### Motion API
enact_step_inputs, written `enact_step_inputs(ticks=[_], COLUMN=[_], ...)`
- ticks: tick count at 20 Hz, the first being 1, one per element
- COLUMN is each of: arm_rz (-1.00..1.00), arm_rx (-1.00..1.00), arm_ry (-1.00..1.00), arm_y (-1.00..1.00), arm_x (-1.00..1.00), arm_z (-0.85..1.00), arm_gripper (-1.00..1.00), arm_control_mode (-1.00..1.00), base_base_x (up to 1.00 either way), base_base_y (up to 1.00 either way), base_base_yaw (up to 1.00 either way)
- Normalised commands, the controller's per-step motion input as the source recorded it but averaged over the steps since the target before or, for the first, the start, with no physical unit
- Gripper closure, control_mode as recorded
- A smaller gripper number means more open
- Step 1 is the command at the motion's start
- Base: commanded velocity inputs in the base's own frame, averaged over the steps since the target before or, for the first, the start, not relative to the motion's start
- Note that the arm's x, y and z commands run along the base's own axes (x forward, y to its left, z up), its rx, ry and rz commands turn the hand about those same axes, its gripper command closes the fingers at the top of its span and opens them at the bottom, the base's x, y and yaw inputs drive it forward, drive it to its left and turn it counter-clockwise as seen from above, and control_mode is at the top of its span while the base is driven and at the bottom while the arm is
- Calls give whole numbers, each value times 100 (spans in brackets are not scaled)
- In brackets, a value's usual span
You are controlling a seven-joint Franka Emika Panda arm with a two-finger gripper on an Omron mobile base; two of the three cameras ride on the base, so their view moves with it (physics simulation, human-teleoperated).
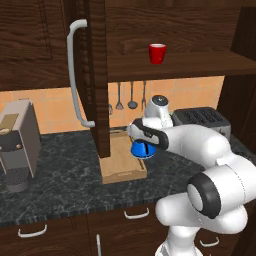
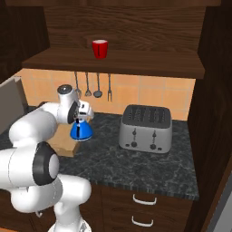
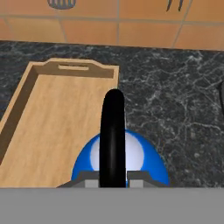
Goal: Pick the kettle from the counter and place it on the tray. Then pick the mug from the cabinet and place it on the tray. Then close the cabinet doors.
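My gripper (image 3: pixel 112 178) is shut on the thin black handle of the blue kettle (image 3: pixel 142 158), which hangs under the hand (image 1: pixel 148 134). The kettle (image 1: pixel 142 149) sits over the right rim of the light wooden tray (image 1: pixel 121 169), partly above the dark marbled counter (image 1: pixel 60 182). From the other side the kettle (image 2: pixel 81 131) shows at the tray's (image 2: pixel 62 146) far corner. Whether it touches the tray I cannot tell. The red mug (image 1: pixel 157 53) stands upright on the cabinet shelf (image 1: pixel 200 66), also seen as the mug (image 2: pixel 99 48). A cabinet door (image 1: pixel 97 75) stands open, edge-on, just left of the tray.
A grey coffee machine (image 1: pixel 17 145) stands at the counter's left. A silver toaster (image 2: pixel 146 128) sits right of the kettle. Utensils (image 1: pixel 125 97) hang on the tiled wall behind. The open door's bar handle (image 1: pixel 74 75) juts out near the tray. Drawers (image 1: pixel 136 214) lie below.
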Motion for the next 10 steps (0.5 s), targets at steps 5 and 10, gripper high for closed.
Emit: enact_step_inputs(ticks=[5, 10], arm_rz=[0, 0], arm_rx=[0, 0], arm_ry=[0, -2], arm_y=[46, 25], arm_x=[56, 21], arm_z=[2, 0], arm_gripper=[100, 100], arm_control_mode=[-100, -100], base_base_x=[0, 0], base_base_y=[0, 0], base_base_yaw=[0, 0])
